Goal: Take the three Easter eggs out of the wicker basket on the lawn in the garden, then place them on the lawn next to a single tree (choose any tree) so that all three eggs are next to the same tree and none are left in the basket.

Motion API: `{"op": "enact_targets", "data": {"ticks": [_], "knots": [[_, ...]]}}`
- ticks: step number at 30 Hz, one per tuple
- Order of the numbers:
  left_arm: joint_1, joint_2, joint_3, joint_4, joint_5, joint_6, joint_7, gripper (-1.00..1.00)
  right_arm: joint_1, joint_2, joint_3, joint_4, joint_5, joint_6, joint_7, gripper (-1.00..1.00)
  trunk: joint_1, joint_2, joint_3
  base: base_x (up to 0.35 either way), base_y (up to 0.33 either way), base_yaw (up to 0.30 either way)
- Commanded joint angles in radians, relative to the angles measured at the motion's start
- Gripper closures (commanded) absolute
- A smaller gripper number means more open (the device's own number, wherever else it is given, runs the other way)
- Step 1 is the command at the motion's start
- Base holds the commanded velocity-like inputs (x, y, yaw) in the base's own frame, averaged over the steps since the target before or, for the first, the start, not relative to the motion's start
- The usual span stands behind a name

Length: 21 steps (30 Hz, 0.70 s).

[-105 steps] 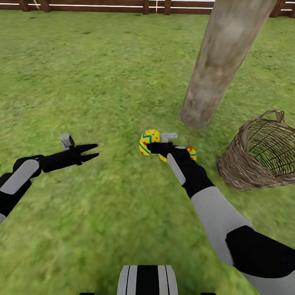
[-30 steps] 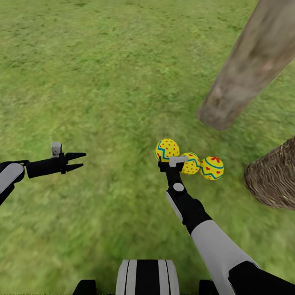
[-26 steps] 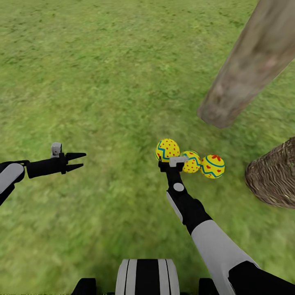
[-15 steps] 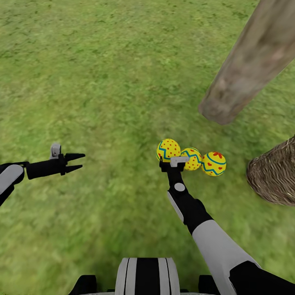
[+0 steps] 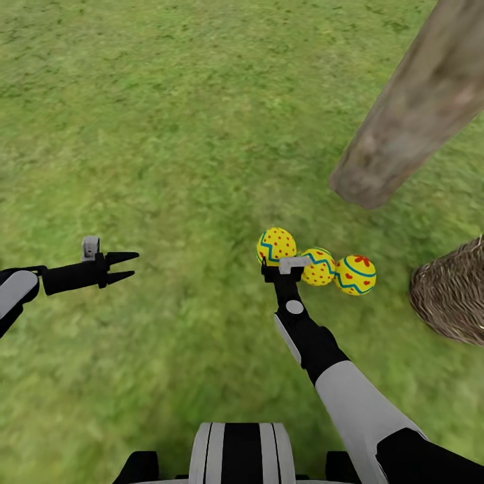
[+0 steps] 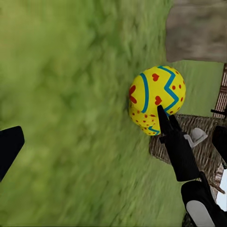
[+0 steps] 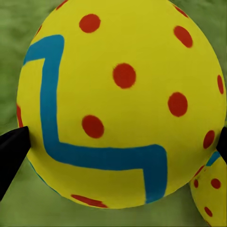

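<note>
Flat, even daylight falls on the grass (image 5: 168, 134) with no hard shadows and no glare. The tree trunk (image 5: 410, 128) looks smeared and soft. In the left wrist view the grass blurs into streaks ahead of the jaws.

Three Easter eggs (image 5: 316, 261) lie in a row on the lawn (image 5: 168, 134), in front of the tree (image 5: 410, 121) and left of the wicker basket (image 5: 452, 296).

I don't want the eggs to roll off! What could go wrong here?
The right gripper has its fingertips on both sides of the dotted egg. If it pulls away roughly, that egg could roll and bump the middle egg, which may knock the heart egg. They could roll away from the tree, maybe toward the wicker basket.
</note>
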<state>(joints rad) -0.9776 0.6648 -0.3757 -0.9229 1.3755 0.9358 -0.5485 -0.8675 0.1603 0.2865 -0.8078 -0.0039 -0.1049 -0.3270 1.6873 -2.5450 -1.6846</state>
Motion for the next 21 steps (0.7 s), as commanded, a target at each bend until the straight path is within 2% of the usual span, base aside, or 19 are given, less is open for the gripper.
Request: {"op": "enact_targets", "data": {"ticks": [1, 12, 21], "knots": [[-0.001, 0.001, -0.003, 0.001, -0.001, 0.001, -0.005, -1.0, -0.001, 0.0, 0.003, 0.001, -0.001, -0.003, -0.006, 1.0, 0.0, 0.0, -0.001, 0.056, 0.044, 0.0], [-0.001, 0.001, -0.003, 0.0, -0.002, 0.004, -0.003, -1.0, -0.001, -0.001, 0.0, -0.001, -0.002, -0.003, -0.006, 1.0, 0.0, 0.0, -0.001, 0.07, 0.004, 0.0], [-0.001, 0.001, -0.003, -0.006, -0.005, 0.005, -0.004, -1.0, -0.001, -0.002, 0.0, -0.001, -0.001, -0.003, -0.006, 1.0, 0.004, -0.002, -0.035, 0.0, 0.0, 0.0]]}}
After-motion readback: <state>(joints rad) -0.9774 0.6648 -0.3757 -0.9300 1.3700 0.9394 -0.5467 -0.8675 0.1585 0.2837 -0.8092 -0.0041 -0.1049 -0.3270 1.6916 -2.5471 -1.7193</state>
